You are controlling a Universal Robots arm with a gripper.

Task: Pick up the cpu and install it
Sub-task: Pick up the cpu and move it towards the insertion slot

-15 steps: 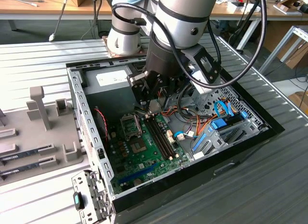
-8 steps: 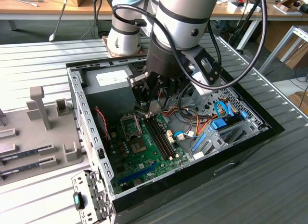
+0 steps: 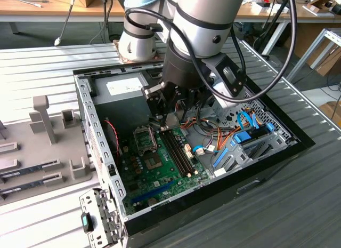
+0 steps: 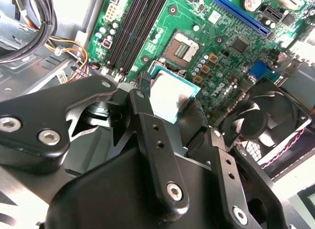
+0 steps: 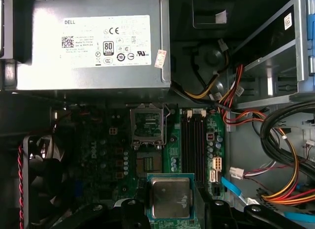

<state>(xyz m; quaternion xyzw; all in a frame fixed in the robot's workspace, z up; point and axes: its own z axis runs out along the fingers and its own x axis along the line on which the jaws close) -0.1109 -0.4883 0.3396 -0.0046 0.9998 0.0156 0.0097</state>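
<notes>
The cpu (image 5: 171, 197), a small square chip with a silvery-grey top, sits between my gripper's (image 5: 171, 203) black fingers (image 5: 139, 202), which are shut on its two opposite edges. In the second wrist view the cpu (image 4: 170, 97) hangs above the green motherboard (image 4: 224, 66), a short way from the open socket (image 4: 183, 48). The socket (image 5: 148, 163) lies bare, with its metal load plate (image 5: 147, 124) folded back beyond it. In the exterior view my gripper (image 3: 166, 124) is lowered into the open computer case, just above and beside the socket (image 3: 145, 143).
The grey power-supply box (image 5: 93, 42) fills the case's far end. A black fan (image 4: 266, 115) stands beside the board. Memory slots (image 5: 193, 135) run next to the socket. Bundled cables (image 5: 275, 155) and a drive bay (image 3: 248, 138) crowd one side. A grey fixture tray (image 3: 48, 146) lies outside the case.
</notes>
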